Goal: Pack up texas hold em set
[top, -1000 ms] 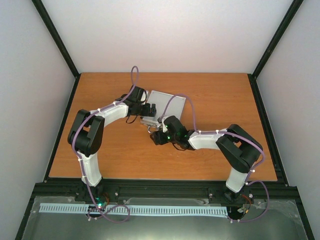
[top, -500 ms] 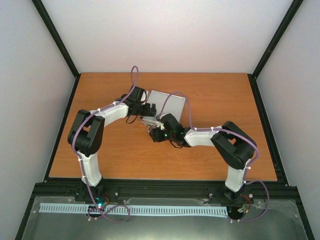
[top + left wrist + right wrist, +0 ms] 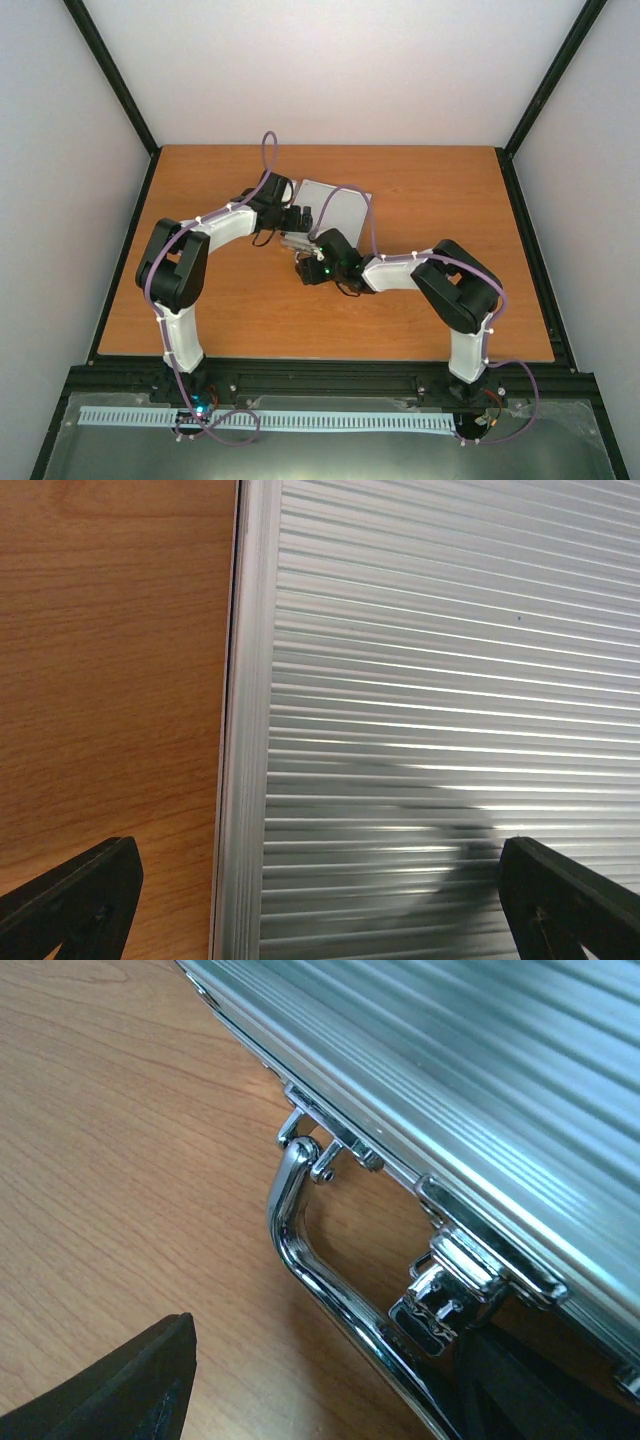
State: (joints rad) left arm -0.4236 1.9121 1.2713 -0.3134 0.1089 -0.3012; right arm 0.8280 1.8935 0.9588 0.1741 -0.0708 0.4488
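Note:
The texas hold em set shows as a closed, ribbed silver case point(image 3: 340, 205) lying flat on the wooden table. My left gripper point(image 3: 299, 220) hovers open above the lid point(image 3: 450, 680), straddling its left edge, one fingertip point(image 3: 80, 895) over wood and the other over the lid. My right gripper point(image 3: 308, 256) is low at the case's front side. It is open, with the chrome handle point(image 3: 300, 1240) running between its fingers and the right finger point(image 3: 520, 1390) close under a chrome latch point(image 3: 440, 1305). The case's inside is hidden.
The case sits at the middle back of the orange-brown table point(image 3: 200, 300). Black frame rails point(image 3: 130, 250) border the table at the sides, with white walls behind. The left forearm is left of the case, the right one at its front right.
My right arm has folded in, its elbow shifting left, and its gripper has edged slightly left along the case front. The left arm and the case have not moved.

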